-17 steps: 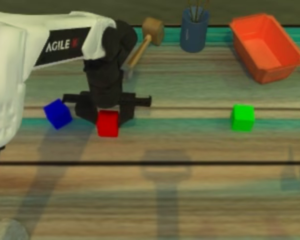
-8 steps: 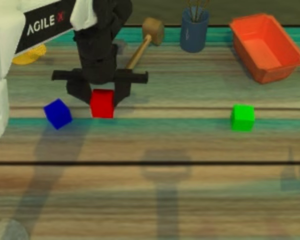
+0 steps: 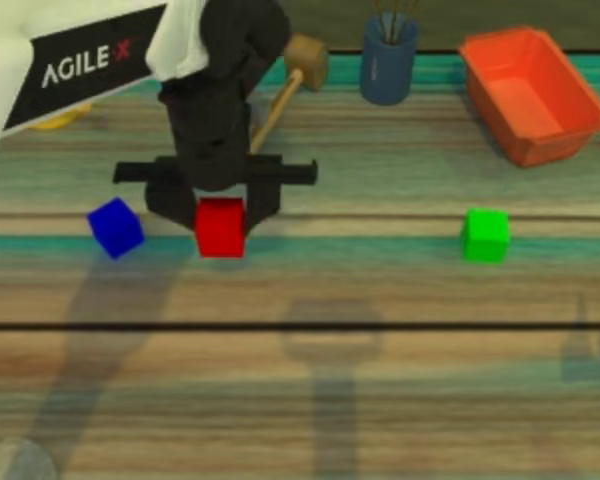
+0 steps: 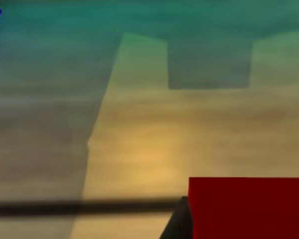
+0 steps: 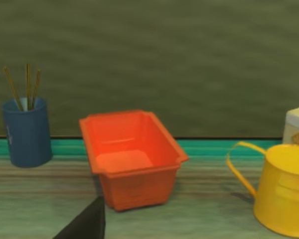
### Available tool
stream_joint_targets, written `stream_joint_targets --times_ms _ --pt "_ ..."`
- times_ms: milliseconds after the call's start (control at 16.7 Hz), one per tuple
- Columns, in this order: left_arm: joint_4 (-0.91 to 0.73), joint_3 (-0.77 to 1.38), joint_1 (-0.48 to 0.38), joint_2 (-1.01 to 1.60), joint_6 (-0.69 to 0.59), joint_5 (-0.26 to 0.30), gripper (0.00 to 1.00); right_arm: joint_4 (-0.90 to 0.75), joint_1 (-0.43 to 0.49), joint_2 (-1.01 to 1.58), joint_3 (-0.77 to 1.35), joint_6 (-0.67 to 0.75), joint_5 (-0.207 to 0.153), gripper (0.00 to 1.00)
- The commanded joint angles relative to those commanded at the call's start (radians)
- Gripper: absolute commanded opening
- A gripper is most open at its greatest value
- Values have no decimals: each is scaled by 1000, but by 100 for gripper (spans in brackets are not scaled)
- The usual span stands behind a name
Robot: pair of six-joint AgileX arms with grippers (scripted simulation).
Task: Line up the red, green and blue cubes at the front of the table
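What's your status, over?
Left gripper shut on red cube. Right arm parked, unseen from above. Blue cube and green cube untouched. Nothing blocking.

Orange bin (image 3: 533, 92): seen empty at the upper right of the top view.
Dark blue cup (image 3: 388, 62): placed upright left of the bin, thin sticks held inside.
Wooden mallet (image 3: 292, 78): laid at the upper centre, handle slanted down-left.
Yellow watering can (image 5: 281, 186): shown at the right of the right wrist view.
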Motion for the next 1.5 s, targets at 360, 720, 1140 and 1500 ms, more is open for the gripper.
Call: stream_joint_targets --times_ms 360,720,1140,1500 --pt "79 -400 -172 -275 -213 -6 0 0 0 0 0 0 0 100" --pt "116 -528 -248 -392 -303 -9 0 0 0 0 0 0 0 100" --pt "222 -593 -241 -349 -305 -9 0 0 0 0 0 0 0 100" --pt "391 -695 -250 -284 -303 -9 0 0 0 0 0 0 0 100"
